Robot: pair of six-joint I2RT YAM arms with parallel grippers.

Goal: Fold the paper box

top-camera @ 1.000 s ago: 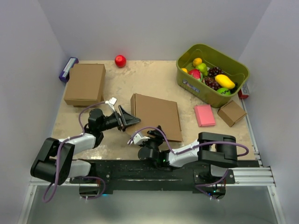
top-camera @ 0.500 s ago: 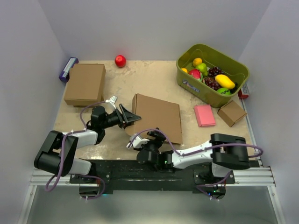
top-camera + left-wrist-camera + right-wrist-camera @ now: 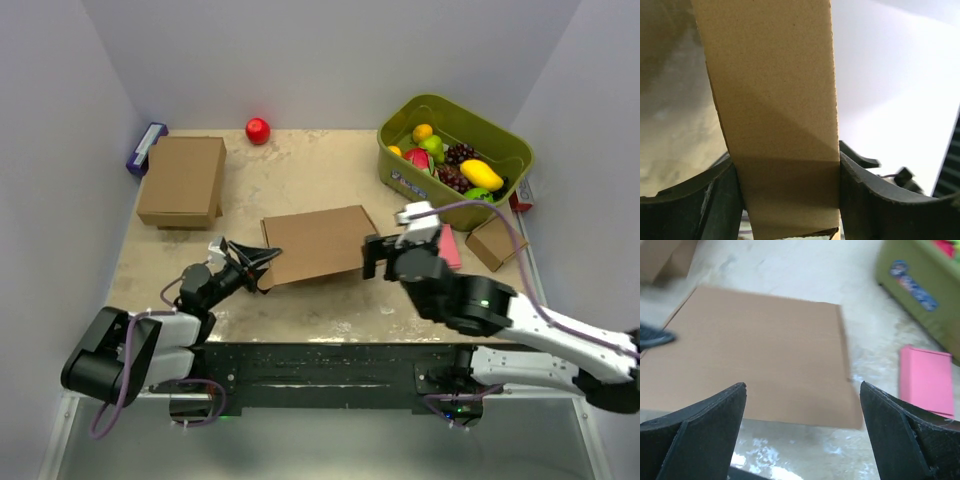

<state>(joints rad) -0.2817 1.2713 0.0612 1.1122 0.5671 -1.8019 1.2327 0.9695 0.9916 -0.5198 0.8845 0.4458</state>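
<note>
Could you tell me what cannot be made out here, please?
Left wrist: the flat brown cardboard mailer, clamped in the left gripper, hides what lies behind.
Top: the right arm covers part of the pink rectangular block.
Right wrist: the olive-green plastic bin is cut off, blurred.

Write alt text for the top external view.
The left gripper clamps the left edge of the paper box; the right gripper hangs open at its right edge. A closed box sits far left, a green fruit bin far right.

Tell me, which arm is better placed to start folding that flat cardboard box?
Probably left: the left gripper clamps the paper box by one edge; the right gripper hangs open above it, holding nothing.
</note>
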